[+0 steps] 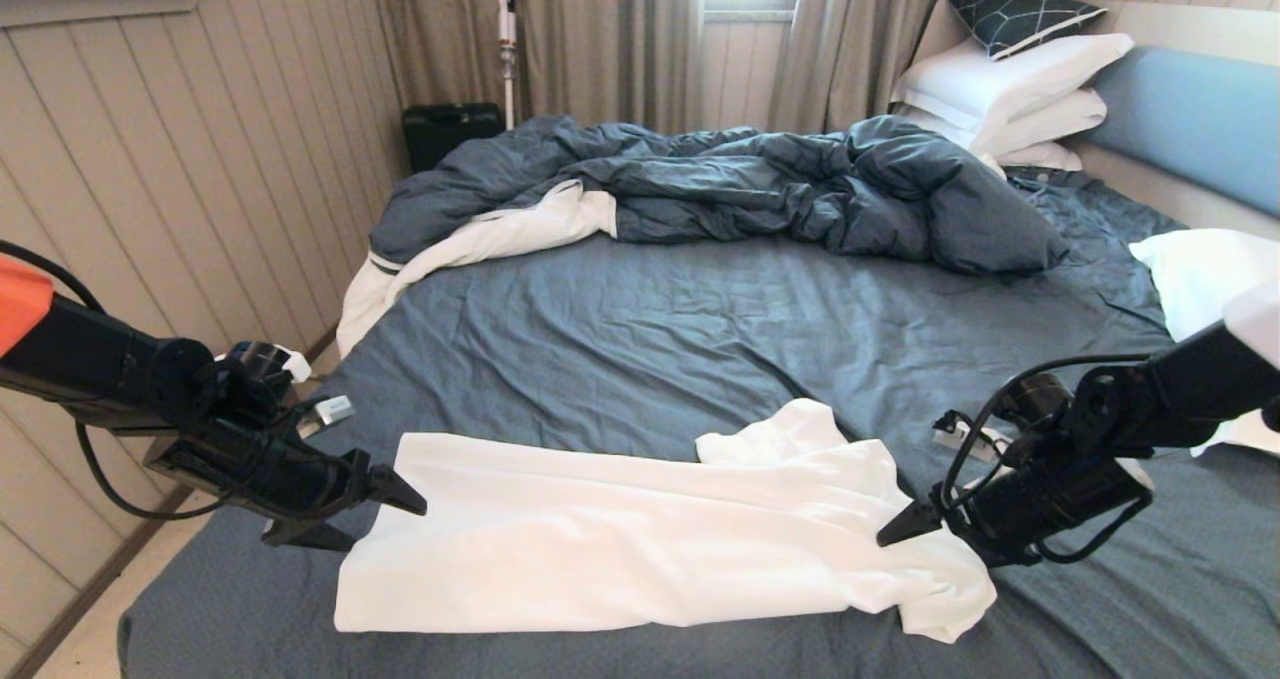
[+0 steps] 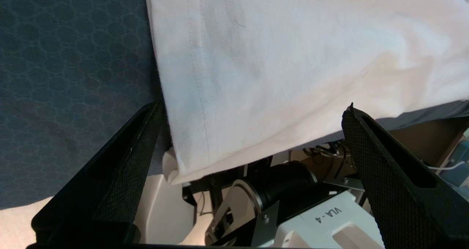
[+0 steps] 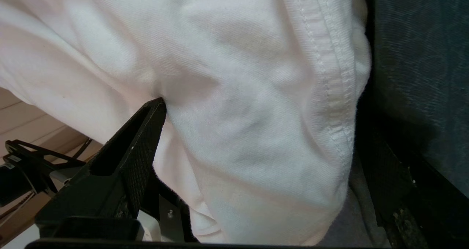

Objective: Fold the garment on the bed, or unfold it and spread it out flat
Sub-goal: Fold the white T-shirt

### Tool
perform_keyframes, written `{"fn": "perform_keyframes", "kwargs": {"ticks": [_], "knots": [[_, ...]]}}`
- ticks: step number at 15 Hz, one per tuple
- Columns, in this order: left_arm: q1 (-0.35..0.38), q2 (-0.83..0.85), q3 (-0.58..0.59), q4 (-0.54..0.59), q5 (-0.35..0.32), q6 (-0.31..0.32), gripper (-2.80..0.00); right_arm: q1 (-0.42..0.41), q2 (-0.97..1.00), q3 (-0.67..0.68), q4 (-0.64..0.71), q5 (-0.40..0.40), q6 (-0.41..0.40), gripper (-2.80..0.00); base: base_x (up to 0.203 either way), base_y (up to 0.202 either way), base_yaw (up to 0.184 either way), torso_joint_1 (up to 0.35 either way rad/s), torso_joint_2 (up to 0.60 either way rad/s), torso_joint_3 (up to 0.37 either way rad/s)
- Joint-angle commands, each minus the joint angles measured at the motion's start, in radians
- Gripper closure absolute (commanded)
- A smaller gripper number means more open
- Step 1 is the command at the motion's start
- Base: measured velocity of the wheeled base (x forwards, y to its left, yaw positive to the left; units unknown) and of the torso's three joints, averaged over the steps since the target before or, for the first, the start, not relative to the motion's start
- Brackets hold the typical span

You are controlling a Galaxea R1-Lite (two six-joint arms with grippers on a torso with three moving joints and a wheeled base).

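- Lying along the near edge of the bed point(image 1: 650, 359), the garment point(image 1: 620, 539) is a white T-shirt stretched sideways, its near margin hanging slightly over the mattress edge; no chest print shows, so it is probably face-down or folded over.
- Left end: flat, straight stitched hem. Right end: bunched, with one lobe thrown up toward the middle of the bed and a crumpled corner near the bed edge. Judged partly spread, not yet flat and not yet folded.
- Left gripper point(image 1: 375, 514): fingers spread wide, holding nothing. It sits at the shirt's left end; in the left wrist view the hemmed corner lies between the two fingers point(image 2: 139, 146), one at the hem's side edge over the sheet, the other beyond the overhanging cloth.
- Right gripper point(image 1: 905, 529): fingers released, grasping nothing. It is at the bunched right end; in the right wrist view one finger point(image 3: 143, 139) presses into a fold of cloth, the other stays dark beside the stitched edge.
- Placement reason, as a judgement: both arms stand at opposite ends so each can pinch an end and draw the cloth taut.
- Other contents: rumpled dark-blue duvet point(image 1: 720, 184), white pillows point(image 1: 1010, 89), well apart from the shirt.
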Motion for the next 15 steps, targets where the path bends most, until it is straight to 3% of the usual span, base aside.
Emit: {"fn": "perform_keyframes", "kwargs": {"ticks": [1,10,11,15], "knots": [[0.001,0.001,0.0,0.002,-0.003,-0.002,-2.8,0.0,-0.002,0.001,0.002,0.004,0.001,-2.8,0.0,0.0,0.0,0.0,0.0,0.0],[-0.001,0.012,-0.001,0.0,-0.005,-0.002,-2.8,0.01,0.003,-0.002,0.001,0.01,0.002,-2.8,0.0,0.0,0.0,0.0,0.0,0.0],[-0.001,0.013,0.0,0.0,-0.005,-0.002,-2.8,0.016,0.002,0.0,0.001,0.009,0.001,0.0,0.0,0.0,0.0,0.0,0.0,0.0],[-0.001,0.012,-0.001,0.0,-0.005,-0.004,-2.8,0.028,0.002,0.006,0.002,0.008,0.001,0.0,0.0,0.0,0.0,0.0,0.0,0.0]]}}
